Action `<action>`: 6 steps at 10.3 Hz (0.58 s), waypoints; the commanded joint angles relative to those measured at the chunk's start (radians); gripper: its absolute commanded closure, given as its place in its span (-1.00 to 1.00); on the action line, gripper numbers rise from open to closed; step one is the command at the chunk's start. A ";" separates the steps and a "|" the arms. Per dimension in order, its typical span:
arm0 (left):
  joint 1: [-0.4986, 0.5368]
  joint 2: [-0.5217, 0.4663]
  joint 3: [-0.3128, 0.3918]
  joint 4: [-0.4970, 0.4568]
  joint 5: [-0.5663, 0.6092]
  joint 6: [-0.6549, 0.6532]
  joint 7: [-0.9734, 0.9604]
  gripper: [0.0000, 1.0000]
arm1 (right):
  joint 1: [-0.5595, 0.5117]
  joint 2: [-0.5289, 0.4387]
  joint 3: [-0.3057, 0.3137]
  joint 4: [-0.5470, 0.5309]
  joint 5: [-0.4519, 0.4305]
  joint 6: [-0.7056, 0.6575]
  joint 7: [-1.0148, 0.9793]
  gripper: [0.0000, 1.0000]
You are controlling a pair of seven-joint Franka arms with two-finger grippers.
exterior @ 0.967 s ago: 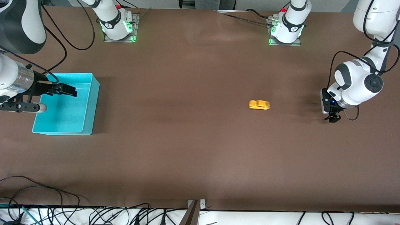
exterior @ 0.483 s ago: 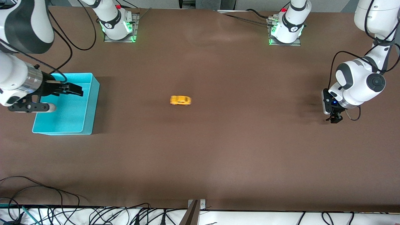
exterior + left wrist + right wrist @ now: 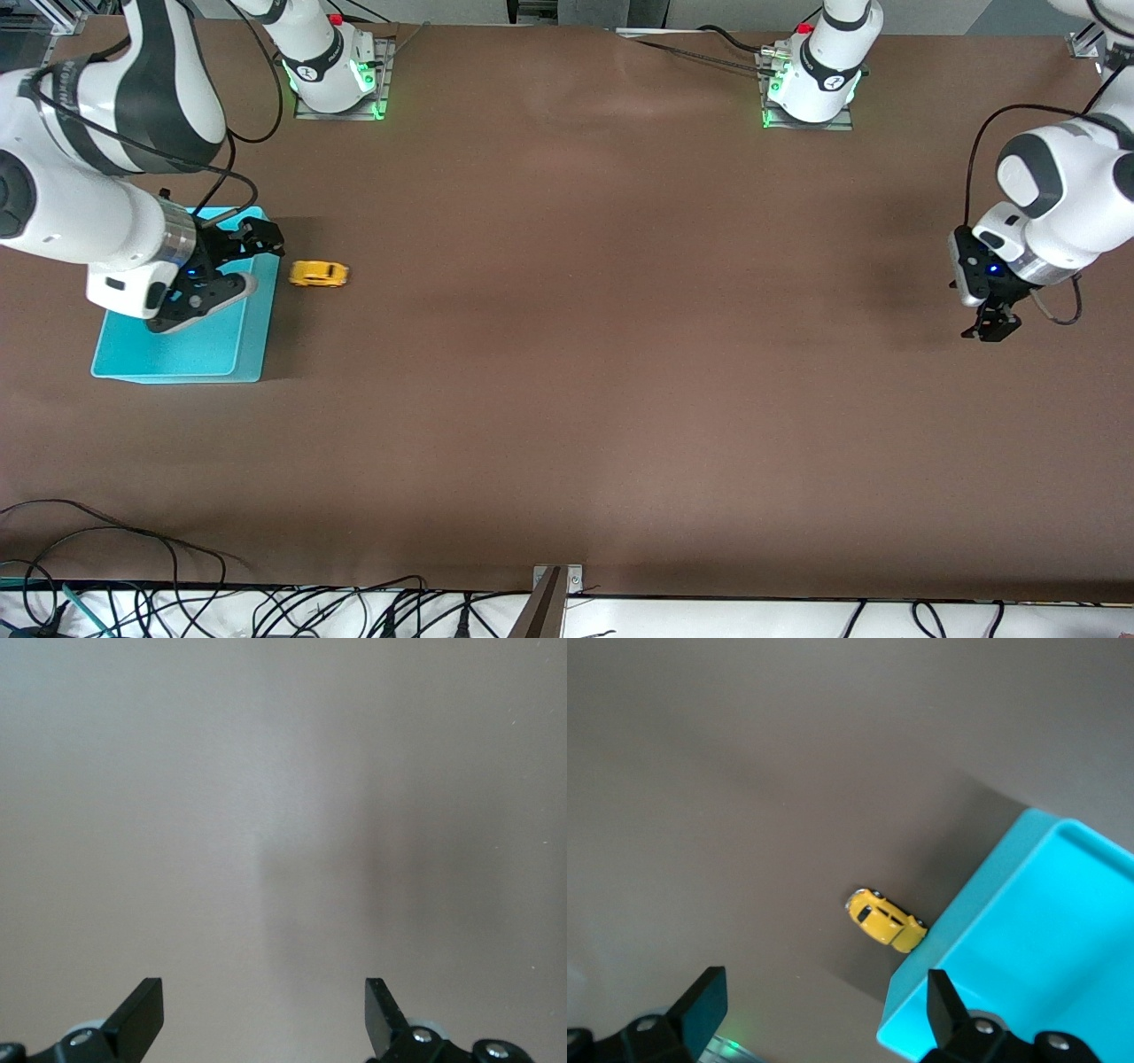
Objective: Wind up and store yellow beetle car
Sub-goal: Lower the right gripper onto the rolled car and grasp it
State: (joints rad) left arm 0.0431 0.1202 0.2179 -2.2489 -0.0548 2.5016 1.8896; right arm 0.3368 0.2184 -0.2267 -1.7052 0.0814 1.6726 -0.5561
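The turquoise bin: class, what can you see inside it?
The turquoise bin shows only bare floor inside. The right gripper and its arm cover part of it. The yellow beetle car sits outside against its wall.

The yellow beetle car [image 3: 319,274] now sits beside the turquoise bin [image 3: 232,346] at the tabletop's right-arm end, the right claw [image 3: 226,266] swings over the bin's edge, and the left claw [image 3: 992,326] rises outward.

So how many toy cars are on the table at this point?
1. The yellow beetle car sits on the table against the turquoise bin's outer wall, under the right pincer. No others are visible.
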 commanded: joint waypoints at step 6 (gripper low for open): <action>-0.043 -0.281 0.003 0.009 -0.031 -0.113 -0.080 -1.00 | -0.004 -0.092 -0.036 -0.373 0.008 0.303 -0.945 -1.00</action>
State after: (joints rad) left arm 0.0082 -0.1229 0.2168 -2.2465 -0.0575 2.4291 1.8558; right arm 0.3322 0.2067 -0.2561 -1.9414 0.0814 1.8912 -1.4136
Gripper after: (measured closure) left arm 0.000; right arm 0.000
